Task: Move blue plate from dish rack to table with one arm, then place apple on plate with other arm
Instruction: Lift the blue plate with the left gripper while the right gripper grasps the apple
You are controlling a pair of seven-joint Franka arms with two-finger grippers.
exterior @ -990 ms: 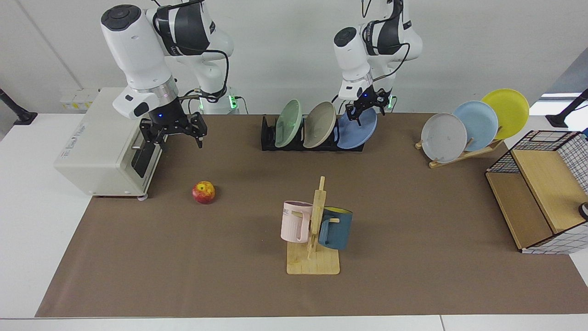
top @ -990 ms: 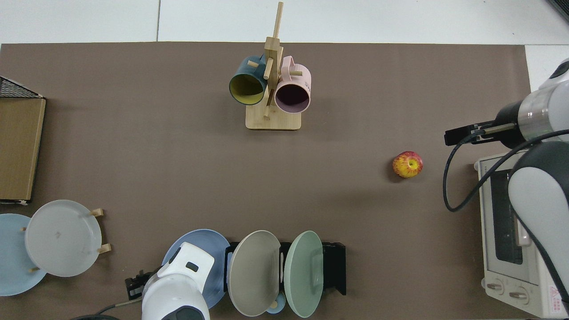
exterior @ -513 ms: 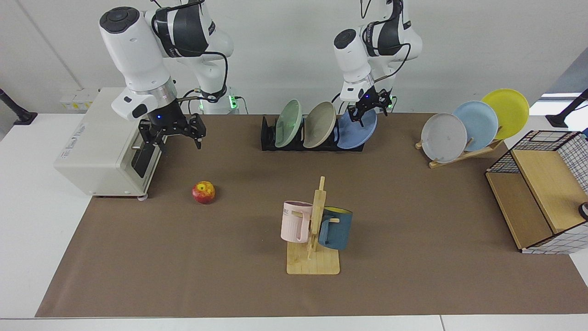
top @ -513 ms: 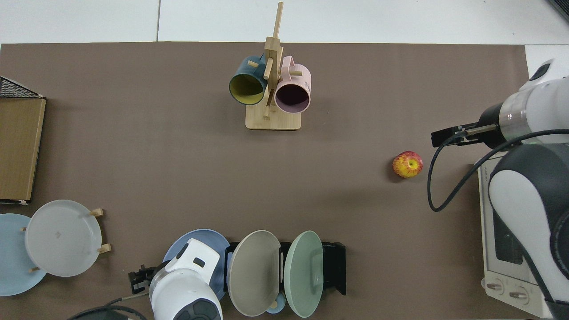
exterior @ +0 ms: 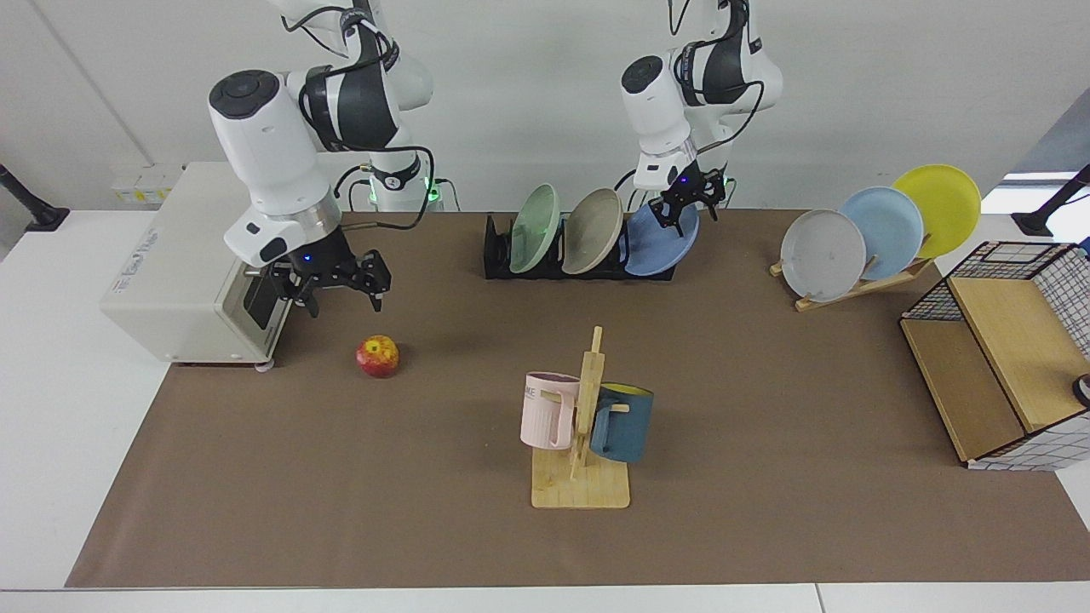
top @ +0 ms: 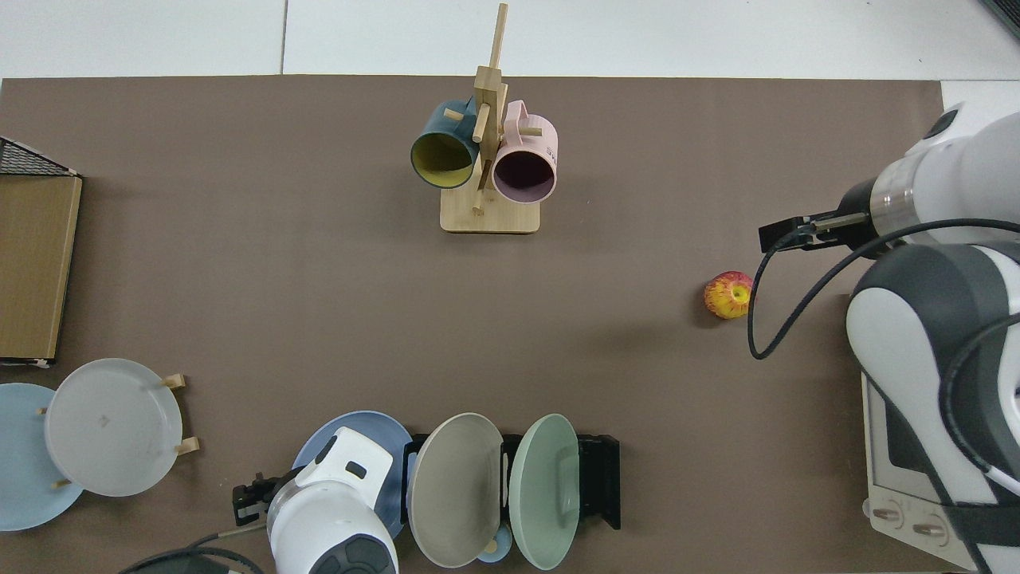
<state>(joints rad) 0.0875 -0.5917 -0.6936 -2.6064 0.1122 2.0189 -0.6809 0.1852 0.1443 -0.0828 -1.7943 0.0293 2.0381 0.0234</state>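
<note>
Blue plate [exterior: 660, 245] stands tilted in the end slot of the dish rack [exterior: 498, 255], on the side toward the wooden plate stand [exterior: 860, 285]; in the top view it [top: 374, 434] shows partly under the arm above it; a taupe plate [exterior: 593, 230] and a pale green plate [exterior: 535, 227] lean in the neighbouring slots. Left tool [exterior: 685, 209] sits at the blue plate's upper rim, fingers astride the edge; cannot tell whether they are pinched on it or just apart around it; the top view hides them under the white wrist.

Apple [exterior: 378, 355] rests on the brown mat of the tabletop [exterior: 766, 511], just in front of the toaster oven [exterior: 183, 272], well apart from the rack; seen from above [top: 728, 294] a black cable crosses beside it. Right tool [exterior: 336, 285] hangs above the mat, near the apple and to its oven side, not touching it; fingers spread apart, nothing between them.

Mid-tabletop: wooden mug tree [exterior: 583, 443] carrying a pink mug [exterior: 547, 409] and a dark teal mug [exterior: 623, 421]. The wooden plate stand holds a grey plate [exterior: 822, 254], a sky-blue plate [exterior: 881, 221] and a yellow plate [exterior: 937, 209]; beyond it a wire-and-wood basket [exterior: 1005, 358] at the tabletop's edge.
</note>
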